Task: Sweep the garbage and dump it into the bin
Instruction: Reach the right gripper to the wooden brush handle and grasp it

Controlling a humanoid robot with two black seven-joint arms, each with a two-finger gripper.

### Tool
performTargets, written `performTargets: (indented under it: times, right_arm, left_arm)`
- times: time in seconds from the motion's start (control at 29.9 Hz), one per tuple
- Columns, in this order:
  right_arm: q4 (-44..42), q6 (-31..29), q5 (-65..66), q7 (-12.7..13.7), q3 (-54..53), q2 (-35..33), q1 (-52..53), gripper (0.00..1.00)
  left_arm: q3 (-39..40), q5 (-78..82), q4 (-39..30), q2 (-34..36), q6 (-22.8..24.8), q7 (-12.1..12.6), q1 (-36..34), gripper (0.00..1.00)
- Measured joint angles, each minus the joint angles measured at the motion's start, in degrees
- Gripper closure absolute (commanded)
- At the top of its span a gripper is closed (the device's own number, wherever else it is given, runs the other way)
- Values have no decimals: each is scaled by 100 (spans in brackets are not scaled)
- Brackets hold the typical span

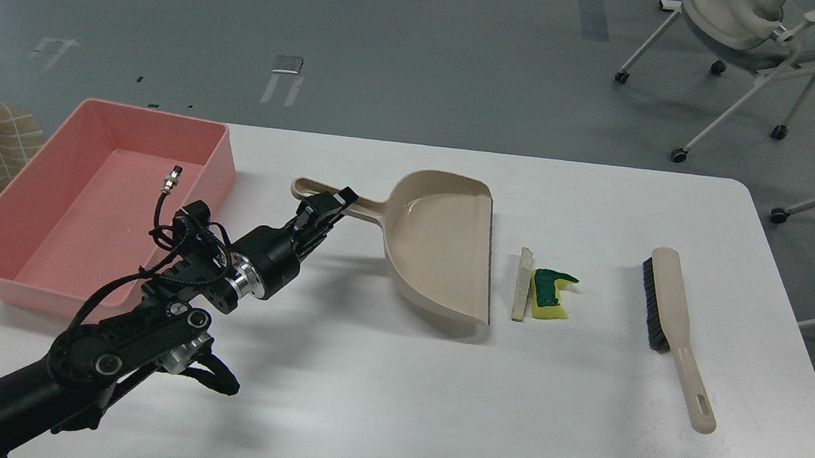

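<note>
Garbage [542, 295] is located right of the dustpan [443, 243], whose handle [339, 205], pointing left, is met by the left gripper [324, 211]; jaw state cannot be determined.

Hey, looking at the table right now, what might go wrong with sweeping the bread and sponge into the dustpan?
1. The left claw is at the dustpan handle; whether it grips is unclear. A weak hold might let the pan twist.
2. The bread and sponge lie just outside the pan's lip, so nudging the pan could push them away.
3. The brush lies untouched, and no right arm is in view to sweep.
</note>
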State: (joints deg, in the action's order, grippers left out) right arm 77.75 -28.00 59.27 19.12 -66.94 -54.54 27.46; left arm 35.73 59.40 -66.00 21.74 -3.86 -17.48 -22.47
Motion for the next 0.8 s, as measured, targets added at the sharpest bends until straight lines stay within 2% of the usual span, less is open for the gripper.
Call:
performTargets:
  times: [0.1,0.23,0.33,0.53,0.8]
  right_arm:
    - [312,2,89,60,68,-25,-408,0]
    - [1013,1,483,283,68,-62,-1214,0]
    - [1230,1,599,386,38,-91,-1594,0]
    - [1563,1,629,425,42,-172,-2049,0]
    - [1777,0,1039,496,36,224,-2381,3]
  left_arm:
    - [-192,1,0,-1,2,0,-1,96]
    - [-271,-11,0,27,2,6,-9,97]
    - [-284,-15,0,41,2,5,-10,97]
    - [-294,-35,0,9,1,4,-10,97]
    - [-303,-20,-1,-45,-42,4,87,97]
